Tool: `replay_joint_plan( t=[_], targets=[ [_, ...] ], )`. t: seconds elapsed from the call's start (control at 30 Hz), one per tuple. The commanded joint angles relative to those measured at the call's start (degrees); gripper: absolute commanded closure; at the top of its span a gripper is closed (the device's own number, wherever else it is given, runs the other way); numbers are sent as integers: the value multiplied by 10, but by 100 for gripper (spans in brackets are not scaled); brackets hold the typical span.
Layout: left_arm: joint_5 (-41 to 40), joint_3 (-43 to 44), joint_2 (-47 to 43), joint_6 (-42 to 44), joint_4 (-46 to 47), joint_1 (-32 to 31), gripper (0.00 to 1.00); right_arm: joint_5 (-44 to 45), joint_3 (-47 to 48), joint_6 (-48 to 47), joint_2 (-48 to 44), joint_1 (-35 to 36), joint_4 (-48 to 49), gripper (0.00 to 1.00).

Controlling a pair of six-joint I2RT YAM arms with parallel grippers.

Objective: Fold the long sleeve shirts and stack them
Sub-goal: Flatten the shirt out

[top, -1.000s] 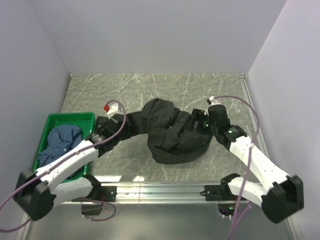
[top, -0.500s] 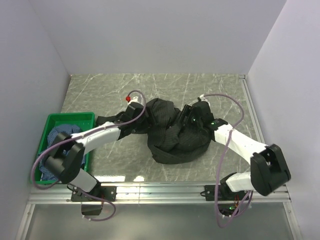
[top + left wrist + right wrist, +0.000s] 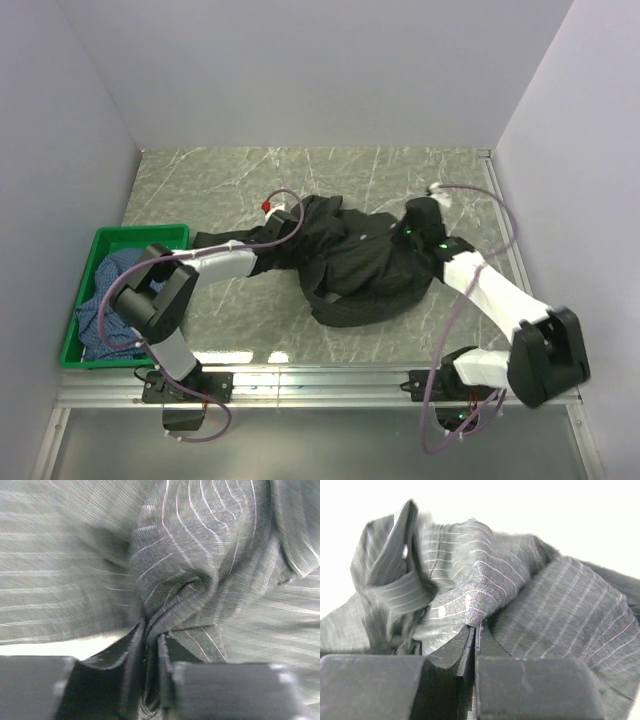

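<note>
Step, judged: spreading black pinstriped shirt (image 3: pixel 365 275), centre | left gripper (image 3: pixel 150 636) clamped on its 10 o'clock edge | right gripper (image 3: pixel 476 630) clamped at 2 o'clock | blue checked shirt (image 3: pixel 108 290) in green crate (image 3: pixel 140 232), 8 o'clock | next, likely: pull apart, flatten.

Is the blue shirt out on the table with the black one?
No, the blue shirt sits inside the green crate at the left.

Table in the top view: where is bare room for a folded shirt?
Bare: far table strip behind the black shirt, and near patch between green crate and shirt. Crowded: centre, where left gripper and right gripper pinch it.
</note>
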Motion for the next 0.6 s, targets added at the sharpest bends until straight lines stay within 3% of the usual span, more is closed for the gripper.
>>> replay_joint_plan(
  t=[0.0,0.07,0.17,0.37,0.57],
  targets=[
    [-54,19,-61,18,-25,9,81,98,1,-50,-110,-29,-25,100],
    [-79,24,-97,31,-37,18,91,110,-4,-66,-144,-34,-32,100],
    [-110,45,-141,60,-60,30,97,115,1,-98,-198,-35,-39,100],
    [-168,99,-229,119,-83,36,99,145,55,-141,-265,-39,-63,100],
    [-151,117,-315,169,-70,42,99,110,124,-179,-274,-40,-79,100]
  ],
)
